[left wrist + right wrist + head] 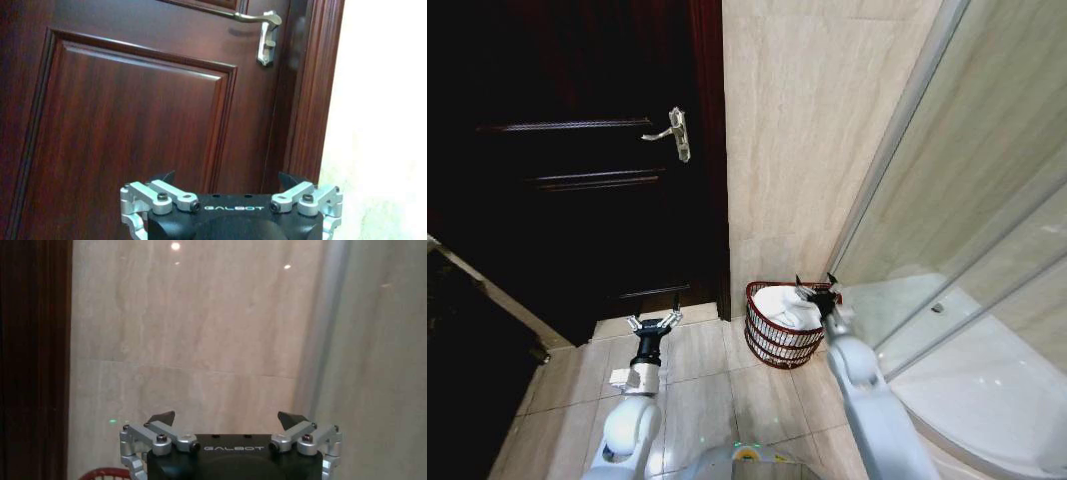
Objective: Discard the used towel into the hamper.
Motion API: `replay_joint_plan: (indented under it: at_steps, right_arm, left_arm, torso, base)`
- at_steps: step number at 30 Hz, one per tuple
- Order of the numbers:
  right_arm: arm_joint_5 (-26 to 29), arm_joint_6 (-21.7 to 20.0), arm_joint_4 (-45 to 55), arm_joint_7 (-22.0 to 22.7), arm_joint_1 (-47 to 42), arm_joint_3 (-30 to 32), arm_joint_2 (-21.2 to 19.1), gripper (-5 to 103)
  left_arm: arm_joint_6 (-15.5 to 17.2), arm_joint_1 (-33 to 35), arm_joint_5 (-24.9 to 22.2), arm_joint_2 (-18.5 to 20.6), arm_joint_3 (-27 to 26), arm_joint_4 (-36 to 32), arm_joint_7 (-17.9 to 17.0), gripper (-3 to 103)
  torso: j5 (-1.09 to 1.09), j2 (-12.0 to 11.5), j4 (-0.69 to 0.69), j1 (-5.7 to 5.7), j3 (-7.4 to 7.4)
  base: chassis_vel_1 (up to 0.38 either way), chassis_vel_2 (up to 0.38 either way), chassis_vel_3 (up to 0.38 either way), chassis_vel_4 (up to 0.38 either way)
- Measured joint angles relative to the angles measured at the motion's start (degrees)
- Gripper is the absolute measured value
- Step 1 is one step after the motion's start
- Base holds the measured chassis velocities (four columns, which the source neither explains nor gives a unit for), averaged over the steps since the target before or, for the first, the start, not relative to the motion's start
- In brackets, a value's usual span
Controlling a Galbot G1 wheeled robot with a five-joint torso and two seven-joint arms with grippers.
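Right gripper (815, 283) spread wide, released, above our one hamper (779, 345) holding one white towel (789, 306), left gripper (654, 322) also spread, idle near door (577, 150), "GALBOT" printed on both.

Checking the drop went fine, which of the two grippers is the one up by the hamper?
The right gripper, open and empty, sits above the hamper's rim, with the white towel lying inside. The left gripper, also open, points at the dark door, away from the hamper.

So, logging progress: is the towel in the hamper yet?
Yes. The white towel lies inside the hamper; right gripper open above it.
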Motion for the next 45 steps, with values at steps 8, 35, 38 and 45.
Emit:
replay_joint_plan:
  at_steps: [8, 35, 38, 45]
  right_arm:
    - [-4.7, 4.3, 4.7, -0.2, -8.4, 2.8, 3.7, 100]
    - [-3.4, 3.8, 8.2, 0.9, -11.1, 1.4, 5.1, 100]
    - [-3.0, 3.3, 8.6, 0.7, -11.3, 1.6, 4.7, 100]
    - [-1.9, 2.5, 9.5, 0.7, -11.6, 1.7, 4.3, 100]
  left_arm:
    - [0.5, -0.1, -4.9, 2.9, 0.1, 1.0, 2.5, 100]
    - [0.2, -4.0, -5.6, 3.5, -1.9, 1.5, 2.6, 100]
    - [-0.4, -3.9, -5.6, 3.4, -2.3, 1.7, 2.7, 100]
    - [-1.6, -3.9, -5.6, 2.9, -2.2, 2.4, 2.7, 100]
  torso:
    - [-0.01, 0.0, 0.03, 0.00, 0.00]
    - [-0.01, 0.0, 0.02, 0.00, 0.01]
    - [-0.01, 0.0, 0.02, 0.00, 0.01]
    - [-0.01, 0.0, 0.02, 0.01, 0.01]
  base:
    - [0.000, 0.000, 0.000, 0.000]
    - [0.000, 0.000, 0.000, 0.000]
    - [0.000, 0.000, 0.000, 0.000]
    - [0.048, 0.055, 0.050, 0.050]
